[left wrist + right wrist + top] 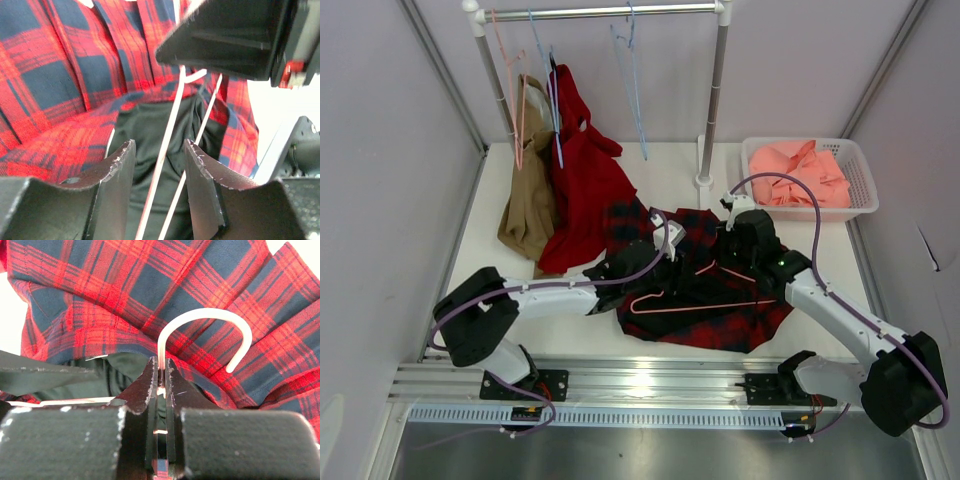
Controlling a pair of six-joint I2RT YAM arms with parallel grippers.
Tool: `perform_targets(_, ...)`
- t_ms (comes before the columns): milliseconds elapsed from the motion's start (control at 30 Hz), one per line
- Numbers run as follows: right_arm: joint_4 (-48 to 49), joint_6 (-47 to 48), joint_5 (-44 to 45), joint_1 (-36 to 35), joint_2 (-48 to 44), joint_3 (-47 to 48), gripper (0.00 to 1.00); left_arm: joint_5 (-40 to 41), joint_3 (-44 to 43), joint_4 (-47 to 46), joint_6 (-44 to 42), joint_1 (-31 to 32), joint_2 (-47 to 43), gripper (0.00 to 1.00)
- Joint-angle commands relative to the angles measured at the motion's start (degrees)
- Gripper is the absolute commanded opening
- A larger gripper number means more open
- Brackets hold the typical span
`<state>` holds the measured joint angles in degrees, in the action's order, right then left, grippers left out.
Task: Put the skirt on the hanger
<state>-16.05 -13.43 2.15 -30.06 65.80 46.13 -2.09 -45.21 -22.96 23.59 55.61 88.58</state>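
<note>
The right gripper (pixel 161 365) is clenched on the neck of the hanger (pixel 205 311), just under the hook; the curved hook rises clear above its fingertips. The left gripper (pixel 160 147) is released, jaws apart, with two of the hanger's thin wires running between them and touching neither.

The table (pixel 670 170) carries everything. At its back stands a rack (pixel 610 12) with a red garment (pixel 580 190) and a tan garment (pixel 525 210) hanging down to the table, and blue hangers (pixel 635 90) beside them. The skirt (pixel 720 325) lies crumpled in the middle of the table between the two arms, plaid outside, its black lining (pixel 150 130) showing under the left gripper. A white basket (pixel 860 205) sits at the right rear with a pink cloth (pixel 800 175) in it. The hanger is held tilted over the skirt, its long bar toward the near edge.
</note>
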Motion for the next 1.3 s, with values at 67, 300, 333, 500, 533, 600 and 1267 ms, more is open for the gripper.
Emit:
perform_targets(67, 1.1, -0.5, 0.7, 0.0, -1.6, -0.7, 0.0, -6.9, 1.4, 2.3, -3.3, -0.2, -1.7, 0.48)
perform_targets(300, 0.9, -0.8, 0.2, -0.1, -2.6, -0.8, 0.0, -9.1, 0.0, 4.5, -5.0, -0.6, 0.3, 0.42)
perform_targets(333, 0.8, -0.8, 0.2, -0.1, -2.8, -0.9, 0.0, -9.7, -0.1, 4.6, -5.2, -0.6, 0.8, 0.36)
perform_targets(500, 0.7, -1.1, -0.1, 0.0, -3.3, -1.0, 0.0, -10.8, -2.9, 6.7, -6.8, -0.7, 3.4, 0.16)
perform_targets(533, 0.7, -1.0, -0.3, 0.0, -3.6, -1.0, 0.0, -10.7, -3.5, 7.0, -7.2, -0.8, 3.7, 0.1)
perform_targets(600, 0.7, -1.0, -0.8, -0.1, -3.8, -1.0, 0.01, -10.5, -4.2, 7.8, -8.5, -0.9, 4.6, 0.0)
perform_targets(1267, 7.8, 0.2, -23.8, 14.1, -2.7, -3.6, 0.76, -27.9, -1.3, -1.8, -12.9, -7.4, 7.3, 0.0)
